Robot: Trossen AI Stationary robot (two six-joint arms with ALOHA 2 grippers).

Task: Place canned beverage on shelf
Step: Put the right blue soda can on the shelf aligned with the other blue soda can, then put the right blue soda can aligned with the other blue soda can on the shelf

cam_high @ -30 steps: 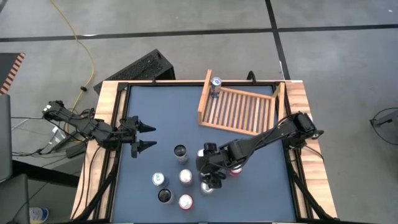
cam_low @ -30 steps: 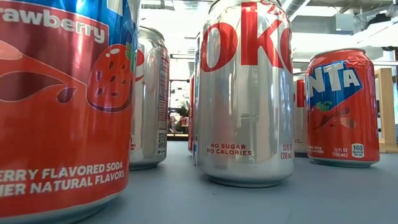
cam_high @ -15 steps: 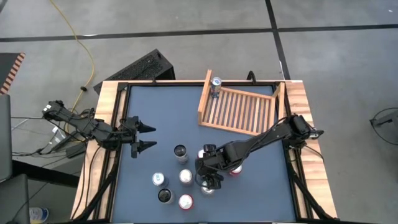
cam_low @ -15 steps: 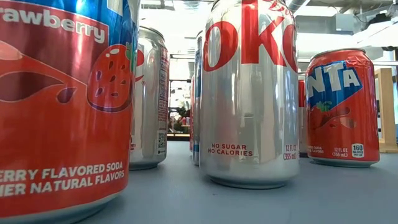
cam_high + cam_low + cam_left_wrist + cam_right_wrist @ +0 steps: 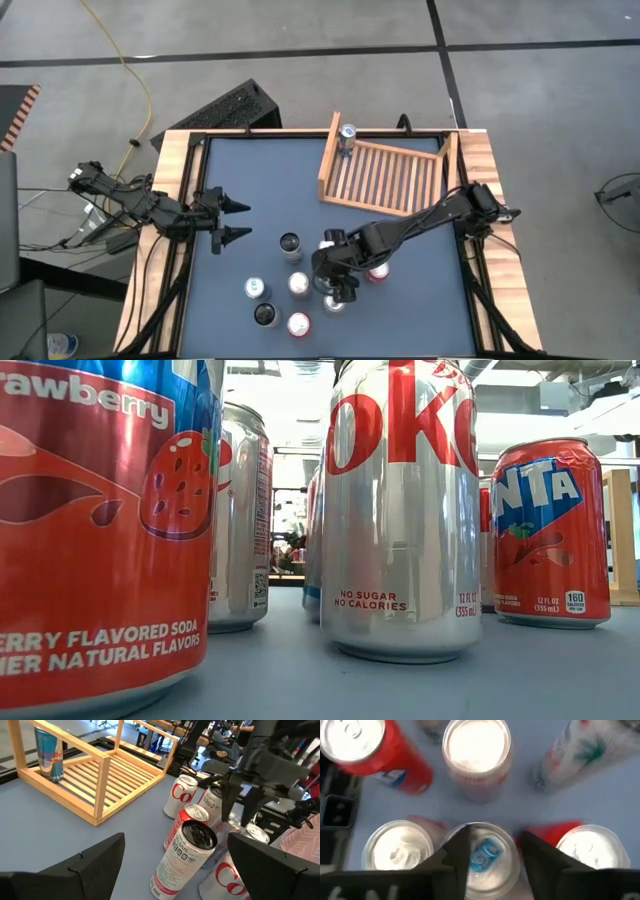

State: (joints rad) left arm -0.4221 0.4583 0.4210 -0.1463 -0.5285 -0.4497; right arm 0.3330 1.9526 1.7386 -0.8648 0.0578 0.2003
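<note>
In the high view the right end effector (image 5: 333, 285) is mostly lost under its own dark arm, and the can beneath it shows only as a sliver; the low view is filled by can walls, cut off at the top, so neither end effector is seen there; whether the right fingers (image 5: 454, 851) actually press the can cannot be told, only that they stand half-closed to either side of it.

The can between those fingers (image 5: 482, 855) has a bright silver top with a blue pull tab; its printed side is hidden in the right wrist view. Around it stand other cans on the bench (image 5: 260, 190): a red strawberry soda can (image 5: 95, 530), a silver cola can (image 5: 400, 510), a white-and-pink can (image 5: 182, 855).

The shelf (image 5: 385, 175) is a light wooden rack with a slatted base and raised side boards, lying at the far right part of the bench, well apart from the right end effector; one slim blue-and-silver can (image 5: 347, 137) stands upright in its far left corner.

The left end effector (image 5: 232, 220) hangs over the bench's left edge, fingers spread wide, grasping nothing.
</note>
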